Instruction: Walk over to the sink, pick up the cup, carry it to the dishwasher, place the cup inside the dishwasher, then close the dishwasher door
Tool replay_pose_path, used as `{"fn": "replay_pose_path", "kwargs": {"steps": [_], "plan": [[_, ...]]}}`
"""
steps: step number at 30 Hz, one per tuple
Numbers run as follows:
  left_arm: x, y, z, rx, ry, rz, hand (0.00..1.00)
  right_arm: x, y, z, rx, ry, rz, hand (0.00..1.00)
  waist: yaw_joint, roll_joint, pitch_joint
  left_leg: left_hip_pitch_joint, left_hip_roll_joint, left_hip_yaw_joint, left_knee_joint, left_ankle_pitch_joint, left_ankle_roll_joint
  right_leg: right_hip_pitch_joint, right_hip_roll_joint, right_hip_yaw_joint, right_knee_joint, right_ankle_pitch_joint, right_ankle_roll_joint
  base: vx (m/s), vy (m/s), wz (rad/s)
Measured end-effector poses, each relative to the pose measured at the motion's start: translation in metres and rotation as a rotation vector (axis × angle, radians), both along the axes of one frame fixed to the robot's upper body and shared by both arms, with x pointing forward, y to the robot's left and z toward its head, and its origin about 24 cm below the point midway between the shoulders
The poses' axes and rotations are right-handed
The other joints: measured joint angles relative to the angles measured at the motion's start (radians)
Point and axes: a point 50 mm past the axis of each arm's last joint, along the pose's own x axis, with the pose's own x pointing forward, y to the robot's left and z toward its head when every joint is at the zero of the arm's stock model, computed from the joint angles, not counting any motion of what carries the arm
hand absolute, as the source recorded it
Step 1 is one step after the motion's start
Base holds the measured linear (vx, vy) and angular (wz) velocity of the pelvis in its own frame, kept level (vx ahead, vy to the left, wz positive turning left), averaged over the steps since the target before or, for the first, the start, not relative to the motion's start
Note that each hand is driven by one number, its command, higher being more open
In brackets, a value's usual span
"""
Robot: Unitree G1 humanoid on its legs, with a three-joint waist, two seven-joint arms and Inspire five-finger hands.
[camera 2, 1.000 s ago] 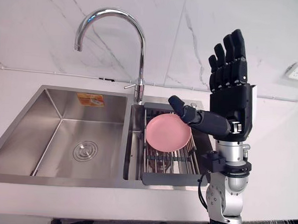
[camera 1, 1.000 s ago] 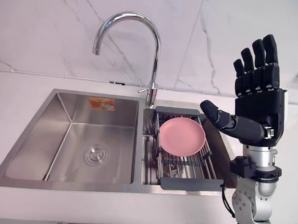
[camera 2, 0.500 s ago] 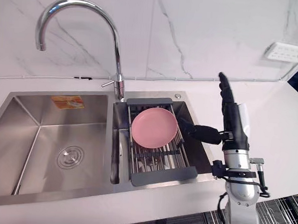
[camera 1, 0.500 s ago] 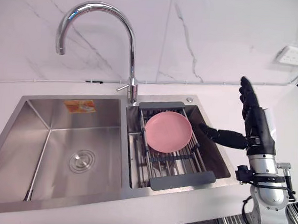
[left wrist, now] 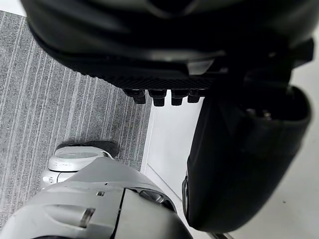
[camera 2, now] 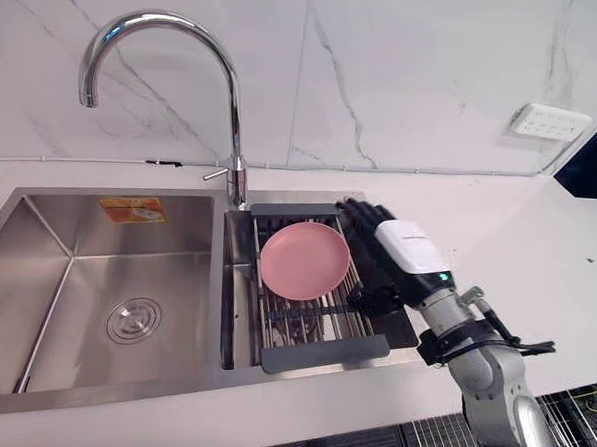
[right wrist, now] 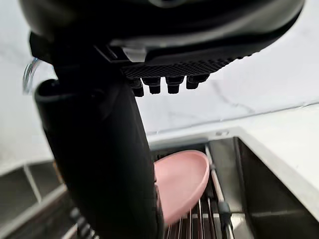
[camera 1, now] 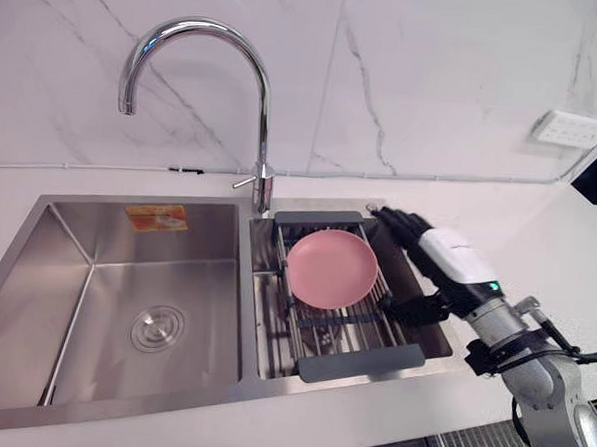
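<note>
A round pink plate [camera 1: 331, 268] leans on a dark dish rack [camera 1: 356, 362] in the right basin of a steel double sink [camera 1: 125, 295]. My right hand [camera 1: 442, 261] reaches in from the right, low over the basin's right side and just beside the plate. It is open: the fingers [camera 1: 399, 224] stretch toward the rack's far corner and the thumb [camera 1: 414, 310] hangs down by the rack. In the right wrist view the plate [right wrist: 182, 181] lies just past the thumb. My left hand [left wrist: 164, 50] hangs open over grey carpet.
A tall curved chrome faucet [camera 1: 261, 172] rises between the two basins. The left basin has a drain [camera 1: 158, 328] and an orange sticker. White counter [camera 1: 568, 248] runs to the right, under a marble wall with a white outlet [camera 1: 571, 128].
My right hand has dropped from upright with its fingers pointing up to reaching forward, low over the right basin beside the plate. The camera has also shifted.
</note>
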Motion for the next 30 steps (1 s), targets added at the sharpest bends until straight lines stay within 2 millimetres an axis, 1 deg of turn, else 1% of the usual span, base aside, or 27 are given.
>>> {"fn": "replay_pose_path", "kwargs": {"steps": [4, 5, 12, 16, 20, 24, 30], "plan": [[0.0, 0.0, 0.0, 0.004, 0.009, -0.019, 1.0, 0.004, 0.013, -0.001, -0.097, 0.015, 0.063, 1.0, 0.0, 0.0, -0.003, -0.001, -0.001, -0.004, -0.004, 0.001, 0.001, 0.0, -0.001, -0.005, 0.0, 0.0, 0.0, -0.01, -0.007, 0.03], [0.0, 0.0, 0.0, 0.002, 0.014, -0.022, 1.0, 0.006, 0.017, -0.001, -0.147, 0.01, 0.081, 1.0, 0.001, 0.001, -0.01, -0.004, -0.002, -0.007, -0.006, 0.002, 0.002, -0.002, -0.001, -0.007, 0.0, 0.0, 0.0, -0.01, -0.009, 0.05], [-0.005, -0.002, -0.002, -0.007, 0.046, -0.025, 1.0, 0.013, 0.025, -0.006, -0.283, 0.01, 0.135, 1.0, 0.004, 0.003, -0.053, -0.006, -0.007, -0.016, -0.017, 0.007, 0.009, -0.004, -0.005, -0.016, -0.001, 0.0, 0.0, -0.01, -0.007, 0.05], [-0.005, 0.0, -0.002, -0.001, 0.053, -0.039, 1.0, 0.014, 0.031, -0.009, -0.36, -0.001, 0.157, 1.0, 0.004, 0.0, -0.06, -0.006, -0.007, -0.018, -0.02, 0.012, 0.008, -0.003, -0.006, -0.019, -0.001, -0.001, 0.0, 0.0, -0.001, 0.01], [-0.006, -0.001, -0.002, -0.001, 0.055, -0.044, 1.0, 0.015, 0.031, -0.013, -0.397, -0.007, 0.148, 1.0, 0.003, 0.001, -0.062, -0.005, -0.008, -0.023, -0.031, 0.023, 0.003, -0.003, -0.006, -0.024, -0.001, -0.001, -0.001, -0.05, -0.031, 0.04], [-0.005, -0.001, -0.002, 0.0, 0.059, -0.063, 1.0, 0.017, 0.025, -0.02, -0.429, -0.014, 0.115, 1.0, 0.002, 0.004, -0.064, -0.002, -0.008, -0.026, -0.044, 0.035, -0.002, -0.004, -0.005, -0.028, -0.002, -0.001, -0.001, -0.04, -0.027, 0.02], [-0.005, -0.002, -0.003, -0.004, 0.071, -0.076, 1.0, 0.014, 0.022, -0.032, -0.453, -0.01, 0.099, 1.0, 0.001, 0.013, -0.069, -0.001, -0.007, -0.029, -0.049, 0.042, -0.005, -0.004, -0.005, -0.03, -0.006, -0.002, -0.002, -0.01, -0.006, 0.0]]}}
